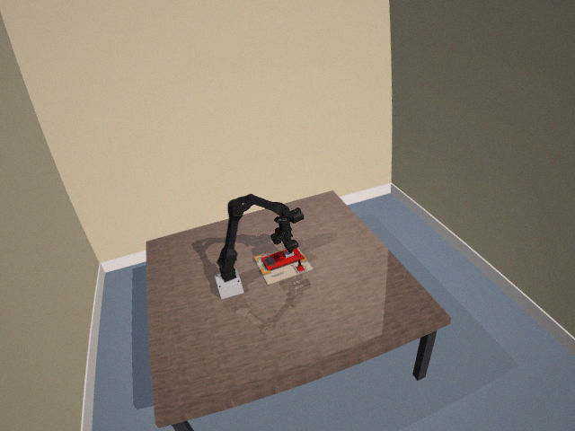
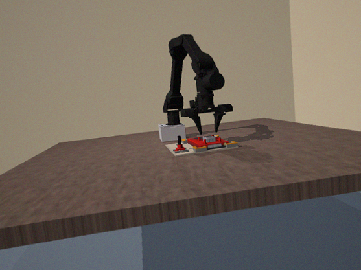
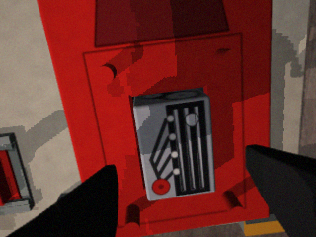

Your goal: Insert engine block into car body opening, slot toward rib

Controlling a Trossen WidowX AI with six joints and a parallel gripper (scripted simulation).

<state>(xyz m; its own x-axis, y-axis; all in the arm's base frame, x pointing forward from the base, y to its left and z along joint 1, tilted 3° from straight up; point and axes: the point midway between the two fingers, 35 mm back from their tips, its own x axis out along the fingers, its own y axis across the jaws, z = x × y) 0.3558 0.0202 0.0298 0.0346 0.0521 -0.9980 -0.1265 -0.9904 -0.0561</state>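
The grey engine block (image 3: pixel 174 143) (image 2: pixel 210 139) (image 1: pixel 289 255) sits in the opening of the red car body (image 3: pixel 69 74) (image 2: pixel 195 142) (image 1: pixel 274 260), its top with the ribbed pattern and red dot facing up. My gripper (image 3: pixel 181 165) (image 2: pixel 207 130) (image 1: pixel 290 250) is open and hangs just above the block. Its black fingers stand apart on either side of the block and do not touch it. How deep the block sits I cannot tell exactly; in the exterior view only its top shows above the body.
The car body lies on a beige base plate (image 1: pixel 278 277) (image 2: pixel 185 152) with orange corner pieces (image 2: pixel 232 144). A small red stand with a black peg (image 1: pixel 300 267) (image 2: pixel 179 144) stands beside the body. The arm's white base (image 1: pixel 228 285) (image 2: pixel 171 131) is behind it.
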